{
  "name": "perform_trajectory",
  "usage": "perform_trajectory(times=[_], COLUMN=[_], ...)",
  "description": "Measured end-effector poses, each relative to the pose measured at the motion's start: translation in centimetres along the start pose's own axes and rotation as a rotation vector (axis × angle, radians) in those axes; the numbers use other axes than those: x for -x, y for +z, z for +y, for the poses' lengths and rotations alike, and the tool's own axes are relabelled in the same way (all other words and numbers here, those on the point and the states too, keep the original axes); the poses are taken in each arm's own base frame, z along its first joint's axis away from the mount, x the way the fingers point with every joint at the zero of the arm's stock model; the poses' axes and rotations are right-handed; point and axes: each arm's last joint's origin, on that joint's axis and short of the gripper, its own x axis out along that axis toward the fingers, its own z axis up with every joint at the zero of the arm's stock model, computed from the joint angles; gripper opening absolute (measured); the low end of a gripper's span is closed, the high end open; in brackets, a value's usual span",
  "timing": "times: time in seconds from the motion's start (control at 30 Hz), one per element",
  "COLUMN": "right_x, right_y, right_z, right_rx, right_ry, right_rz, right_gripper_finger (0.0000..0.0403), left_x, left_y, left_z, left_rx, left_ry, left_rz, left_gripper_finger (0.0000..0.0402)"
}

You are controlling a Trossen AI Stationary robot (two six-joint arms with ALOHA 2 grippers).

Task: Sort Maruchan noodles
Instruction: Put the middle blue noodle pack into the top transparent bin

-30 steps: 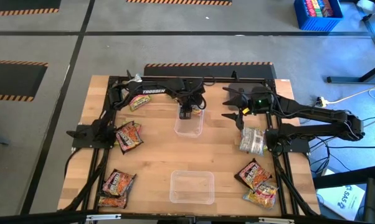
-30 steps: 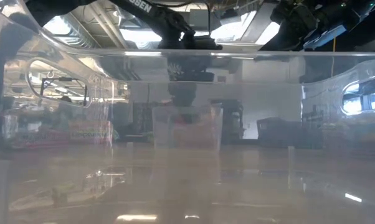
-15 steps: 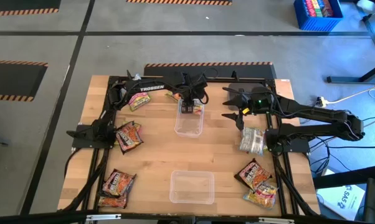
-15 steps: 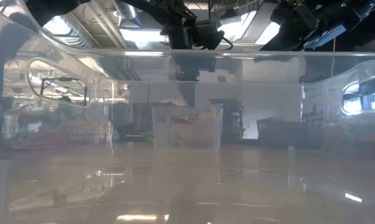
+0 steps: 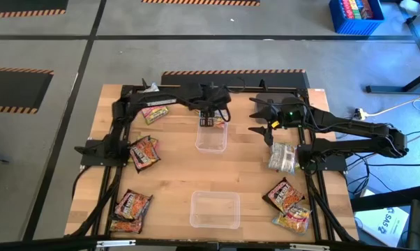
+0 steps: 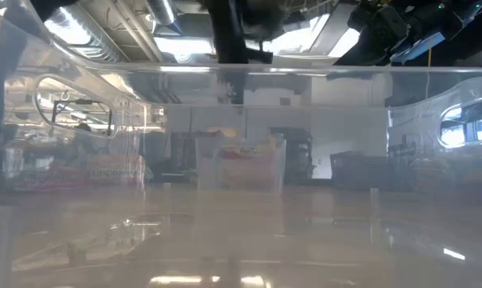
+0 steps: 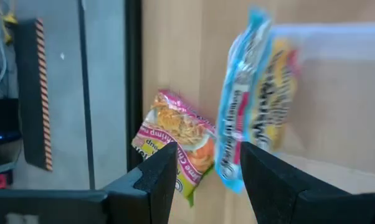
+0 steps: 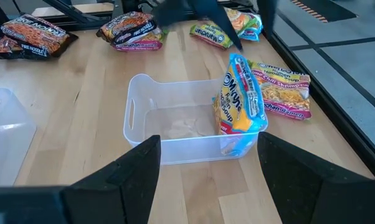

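Blue-orange noodle packet (image 8: 240, 106) stands on edge inside clear tub (image 8: 144, 118), leaning on far end wall. My left claw (image 5: 208, 120) hovers above it, fingers spread, empty. Pink-green packet (image 8: 278, 96) flat on desk (image 5: 175, 174) beside tub. My right claw (image 5: 269, 127) waits nearby, spread.

Bare wooden tabletop (image 5: 175, 178) lies open between the two clear plastic tubs (image 5: 211, 137) (image 5: 215, 210). Crinkly ramen packets (image 5: 144, 151) (image 5: 286, 195) crowd both side edges; a blue-edged packet (image 8: 240, 102) stands upright inside the far tub.
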Motion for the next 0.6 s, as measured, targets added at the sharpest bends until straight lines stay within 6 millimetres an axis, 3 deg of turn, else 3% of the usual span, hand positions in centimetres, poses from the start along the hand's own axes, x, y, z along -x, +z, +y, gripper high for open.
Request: perform_trajectory(times=[0.13, 0.27, 0.43, 0.6], right_x=[-0.1, -0.2, -0.5, -0.9], right_y=[0.1, 0.1, 0.6, 1.4], right_z=[0.5, 1.7, 3.3, 3.7], right_rx=[0.002, 0.029, 0.077, 0.102], right_ry=[0.016, 0.055, 0.094, 0.095], right_rz=[-0.003, -0.001, -0.048, -0.13], right_gripper_finger=[0.0248, 0.0248, 0.0248, 0.0248], left_x=[5.1, 9.7, 12.9, 14.3], left_y=[-1.0, -3.5, -8.2, -12.9], left_z=[-0.1, -0.6, -1.9, -3.0], left_rx=[0.061, 0.139, 0.243, 0.345], left_ry=[0.001, -0.013, -0.04, -0.06], left_rz=[-0.072, -0.119, -0.156, -0.189], left_gripper_finger=[0.0168, 0.0168, 0.0169, 0.0169])
